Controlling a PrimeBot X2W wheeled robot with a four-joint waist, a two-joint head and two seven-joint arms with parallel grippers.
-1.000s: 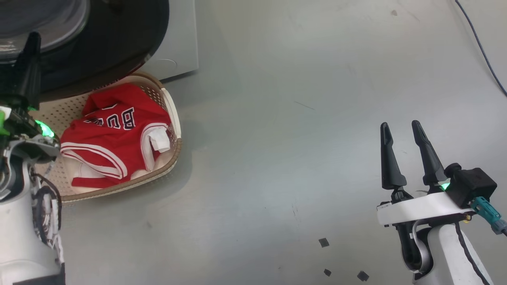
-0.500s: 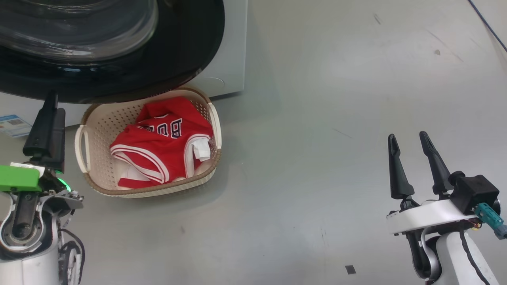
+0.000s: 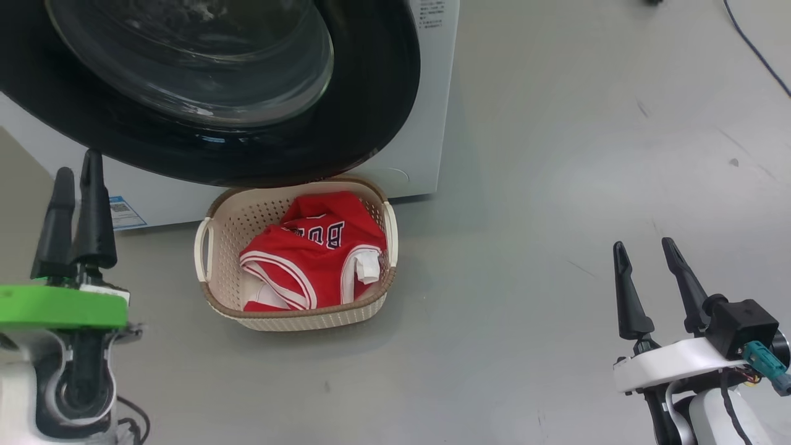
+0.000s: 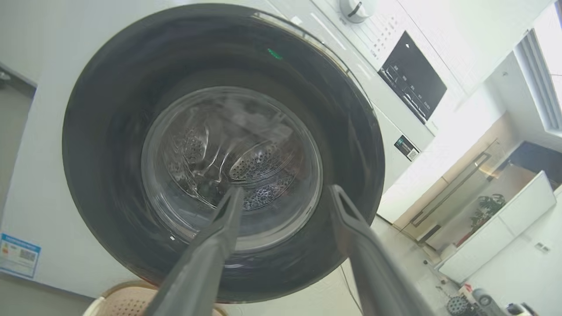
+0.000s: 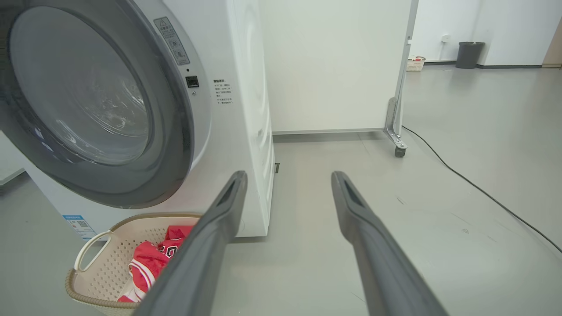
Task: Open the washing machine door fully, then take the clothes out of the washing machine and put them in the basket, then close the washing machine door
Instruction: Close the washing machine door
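Note:
The washing machine door [image 3: 371, 93], round and glossy black with a glass bowl, stands ajar on the white washing machine [image 3: 432, 123]. Through its glass [image 4: 232, 166] I see the steel drum. Below the door, on the floor, stands the cream basket [image 3: 216, 247], and the red jersey of the clothes [image 3: 315, 259] lies in it. My left gripper [image 3: 77, 185] stands open at the lower left, apart from the door, its fingers [image 4: 219, 237] pointing at the door. Over bare floor, my right gripper [image 3: 646, 253] is open at the lower right, well right of the basket [image 5: 105, 272].
A dark cable [image 3: 757, 49] runs over the grey floor at the far right. In the right wrist view a white partition on casters [image 5: 397, 149] stands behind the machine, with a dark bin [image 5: 469, 55] further back. A blue sticker [image 3: 126, 213] sits low on the machine's front.
The head camera has moved, so the door and basket now sit nearer the picture's middle. My left gripper has come away from the door's edge and its fingers now stand apart.

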